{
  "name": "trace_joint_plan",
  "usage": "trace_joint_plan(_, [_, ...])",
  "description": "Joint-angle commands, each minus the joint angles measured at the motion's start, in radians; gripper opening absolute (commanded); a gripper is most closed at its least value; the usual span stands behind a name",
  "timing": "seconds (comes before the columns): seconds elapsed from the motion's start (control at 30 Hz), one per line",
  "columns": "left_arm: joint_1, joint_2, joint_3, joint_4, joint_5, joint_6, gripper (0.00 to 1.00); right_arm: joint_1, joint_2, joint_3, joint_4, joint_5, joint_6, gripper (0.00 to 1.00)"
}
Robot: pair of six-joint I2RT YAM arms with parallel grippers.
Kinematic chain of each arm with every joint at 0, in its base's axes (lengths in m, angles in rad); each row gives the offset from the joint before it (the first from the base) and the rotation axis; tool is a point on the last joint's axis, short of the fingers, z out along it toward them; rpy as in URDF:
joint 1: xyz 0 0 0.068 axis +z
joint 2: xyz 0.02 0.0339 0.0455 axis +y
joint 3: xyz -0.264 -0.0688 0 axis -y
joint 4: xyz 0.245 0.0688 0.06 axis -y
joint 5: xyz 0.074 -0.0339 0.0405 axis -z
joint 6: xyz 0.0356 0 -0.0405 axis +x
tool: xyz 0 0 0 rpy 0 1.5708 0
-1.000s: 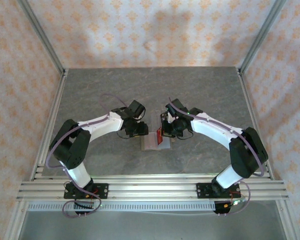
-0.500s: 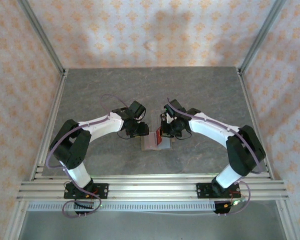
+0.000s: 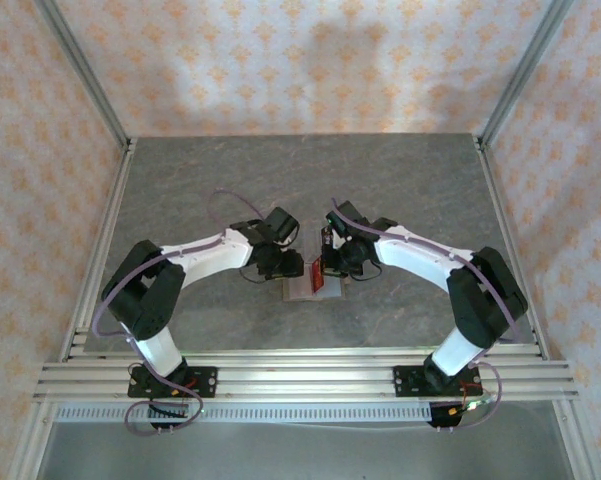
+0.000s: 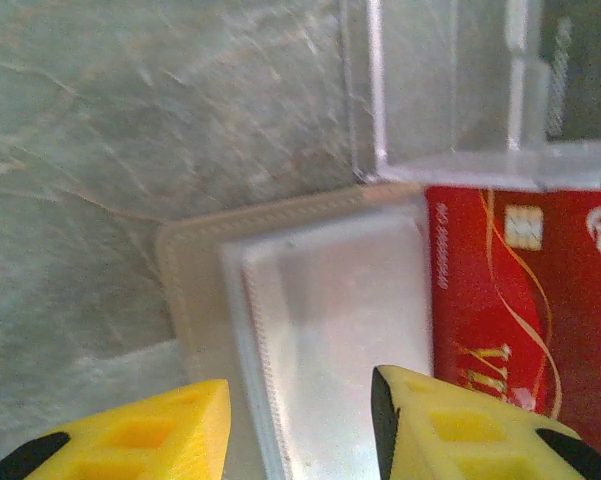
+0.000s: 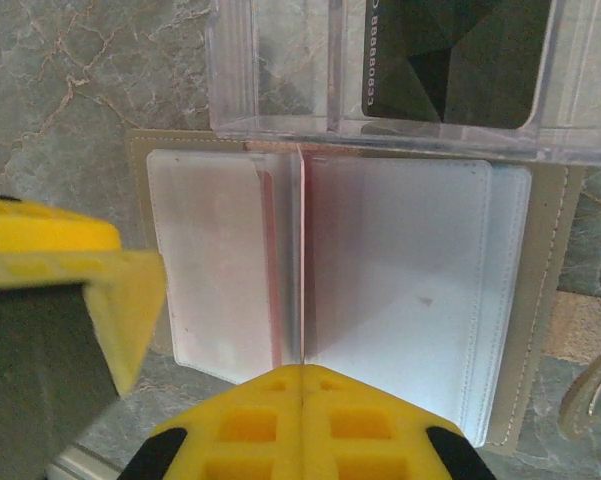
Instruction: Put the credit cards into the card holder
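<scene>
The red card (image 4: 500, 320) stands up on its thin edge over the card holder (image 5: 400, 300). In the right wrist view it is just a thin red line running up the middle fold. The left wrist view shows its flat red face, with a little gold chip near the top. It is hard to tell if its far edge touches the holder or hangs just above it.

The right claw (image 5: 302, 385) is pinched tight on the near end of this card, with both yellow fingers pressed together and the card between them.

The card holder lies open and flat on the table (image 5: 80, 80). It has two light grey pockets side by side and a tan stitched border. In the view from above, it (image 3: 302, 290) sits between the two arms, near the front of the table.

The left claw (image 4: 300, 385) hangs over the holder's left pocket. Its two yellow fingers are spread apart and hold nothing. One of its fingers (image 5: 60, 290) shows big and close, just beside the left pocket.

A clear rack (image 5: 280, 70) stands at the far edge of the holder. A dark card (image 5: 450, 60) lies flat in one of its slots.
</scene>
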Motion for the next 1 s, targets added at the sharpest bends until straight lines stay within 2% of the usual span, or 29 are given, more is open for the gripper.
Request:
trace_joint_plan(0.0, [-0.026, 0.030, -0.009, 0.029, -0.006, -0.015, 0.42, 0.006, 0.015, -0.008, 0.009, 0.017, 0.012, 0.01])
trace_joint_plan(0.23, [-0.041, 0.047, -0.027, 0.050, -0.007, -0.028, 0.42, 0.007, 0.027, -0.006, 0.022, 0.003, 0.016, 0.12])
trace_joint_plan(0.47, [-0.042, 0.051, -0.045, 0.064, -0.006, -0.036, 0.42, 0.008, 0.033, -0.007, 0.039, -0.008, 0.022, 0.16])
trace_joint_plan(0.8, [-0.040, 0.045, -0.051, 0.063, -0.009, -0.038, 0.41, 0.017, 0.055, 0.002, 0.047, -0.017, 0.023, 0.14])
trace_joint_plan(0.97, [-0.041, 0.038, -0.054, 0.059, -0.013, -0.039, 0.41, 0.018, 0.048, 0.008, 0.037, -0.009, 0.022, 0.06])
